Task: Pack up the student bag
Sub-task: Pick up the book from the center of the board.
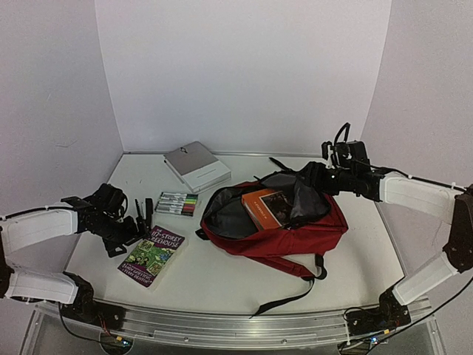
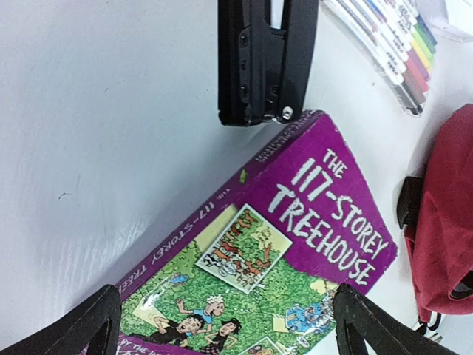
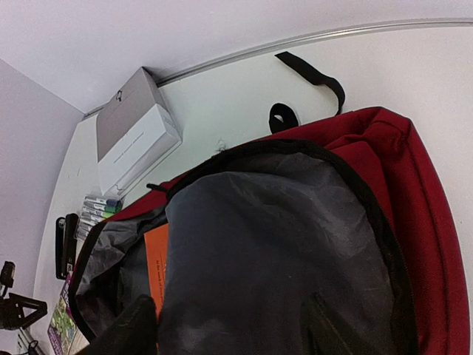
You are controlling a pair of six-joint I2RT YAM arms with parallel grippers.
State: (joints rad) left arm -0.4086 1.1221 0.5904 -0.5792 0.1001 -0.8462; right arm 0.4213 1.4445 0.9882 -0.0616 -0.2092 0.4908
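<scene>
Slippage is the risk: left gripper (image 2: 222, 329), jaws wide, straddles a flat purple paperback book (image 2: 310, 214) near the worktop's left edge. Red fabric backpack (image 1: 310, 237) gapes centre-right; right gripper (image 1: 321, 175) is at its rim, and I cannot tell its grasp.

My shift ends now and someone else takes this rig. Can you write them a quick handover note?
Left pincer: open, over the purple Treehouse book, not gripping it.
Right pincer: at the far rim of the student bag, in its grey lining; grip cannot be told.
Done: the bag lies open on the table with an orange book inside.
Left: the purple book, marker pack, black stapler-like tool and grey box are outside the bag.
</scene>
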